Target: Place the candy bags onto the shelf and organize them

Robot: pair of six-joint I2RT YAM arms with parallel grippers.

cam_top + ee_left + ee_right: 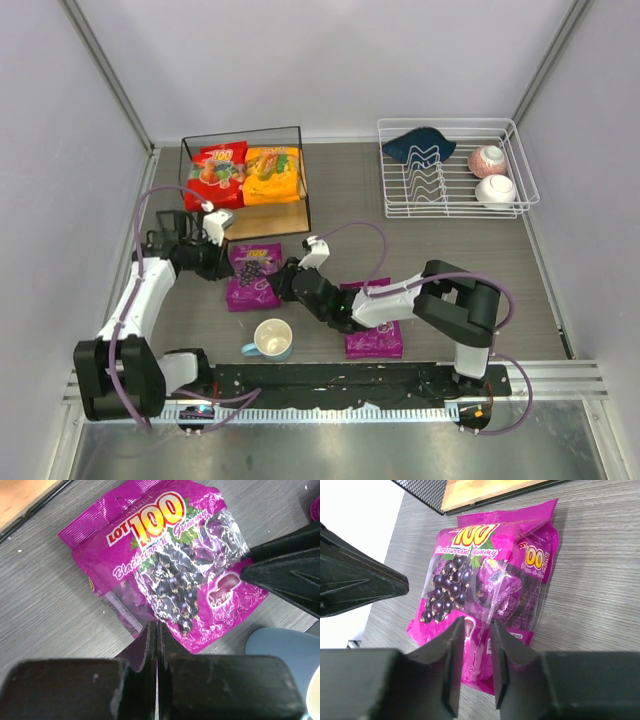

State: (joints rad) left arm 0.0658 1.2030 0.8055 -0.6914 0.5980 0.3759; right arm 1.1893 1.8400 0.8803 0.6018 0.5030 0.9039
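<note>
Mug [272,339], wire rack [452,213], patterned bowl [487,160], white bowl [495,190]

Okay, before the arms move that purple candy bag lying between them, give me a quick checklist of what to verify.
1. Left tool gripping the purple bag: not ok, shut above its edge.
2. Right tool clear of that bag: not ok, jaws slightly apart, straddling its opposite edge.
3. Shelf has room: ok, red bag and orange bag fill the top; the visible lower board is bare.
4. Mug clear of the bag: ok, apart from it.
5. Second purple bag free to pick: not ok, the right arm lies over it.
</note>
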